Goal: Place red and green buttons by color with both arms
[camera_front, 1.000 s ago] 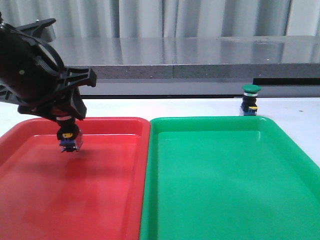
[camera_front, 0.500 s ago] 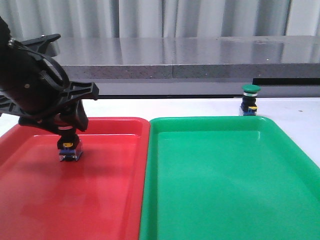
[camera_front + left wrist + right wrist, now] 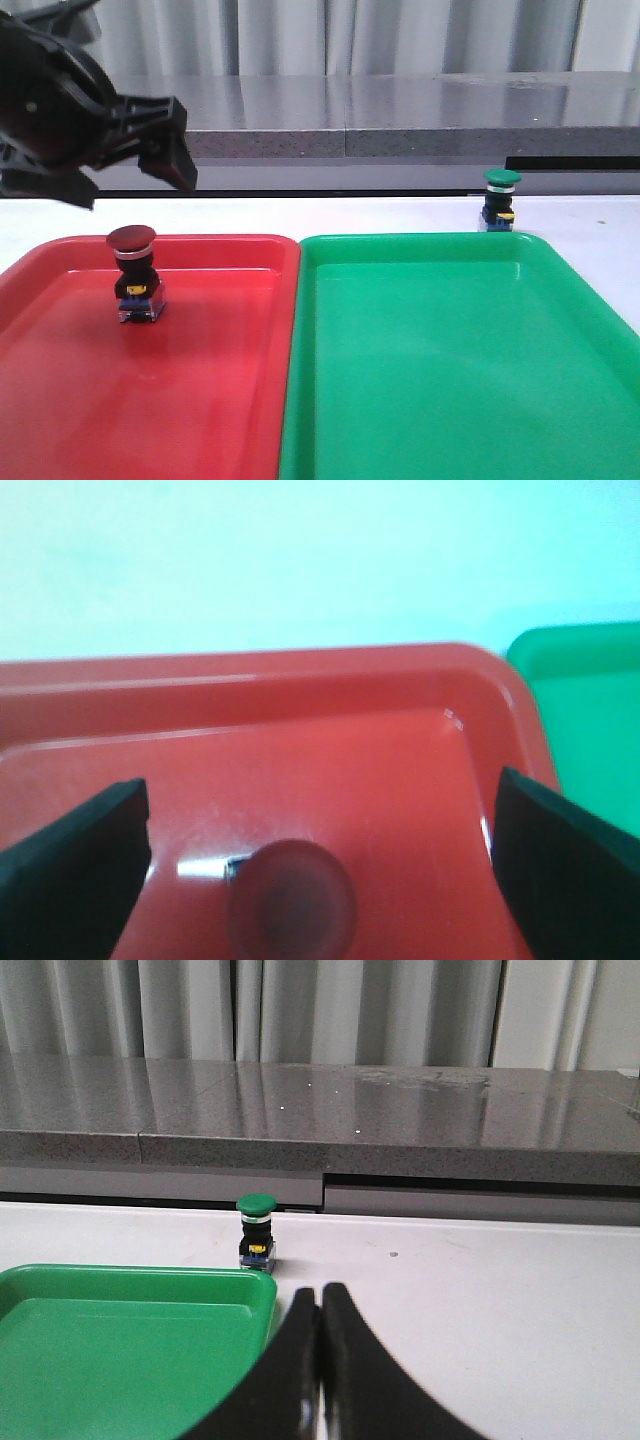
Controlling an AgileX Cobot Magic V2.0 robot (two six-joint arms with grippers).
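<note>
Directly below spread left claw (image 3: pixel 320 880): red button (image 3: pixel 133 275)

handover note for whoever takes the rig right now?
Left tool: open, empty, raised above the red button.
Right tool: shut, empty, near the green tray's corner.
Done: red button stands upright in the red tray, far-left part.
Left: green button stands on the table behind the green tray's far right corner; it needs picking up and placing in that tray.

Left end effector (image 3: pixel 125 175) agape, right (image 3: pixel 320 1360) closed
</note>
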